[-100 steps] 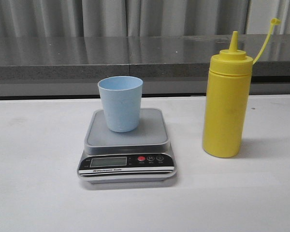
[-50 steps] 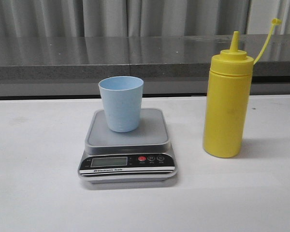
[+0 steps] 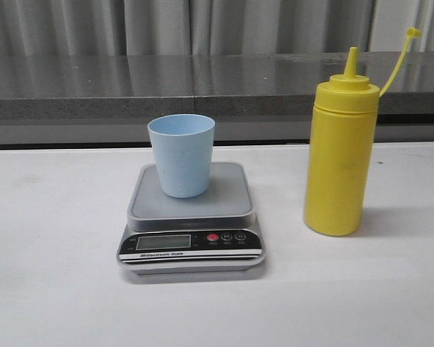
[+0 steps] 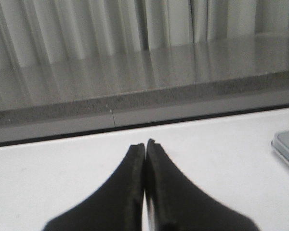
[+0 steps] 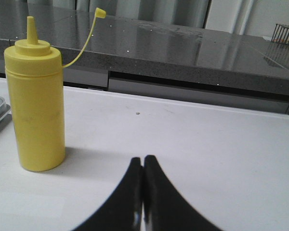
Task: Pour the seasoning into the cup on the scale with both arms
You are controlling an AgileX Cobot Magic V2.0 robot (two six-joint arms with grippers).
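Cup (image 3: 181, 155) sits upright on scale (image 3: 191, 217), mid table (image 3: 50, 289); seasoning bottle (image 3: 341, 155) stands at 3 o'clock of it, well apart, cap off on tether. Left gripper (image 4: 145, 147) and right gripper (image 5: 143, 162): fingers pressed together, empty. Right should spread, grip bottle mid-body. Scale display unreadable; arms absent from front view.

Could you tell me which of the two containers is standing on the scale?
The pale blue cup stands on the scale; the yellow bottle stands on the table.
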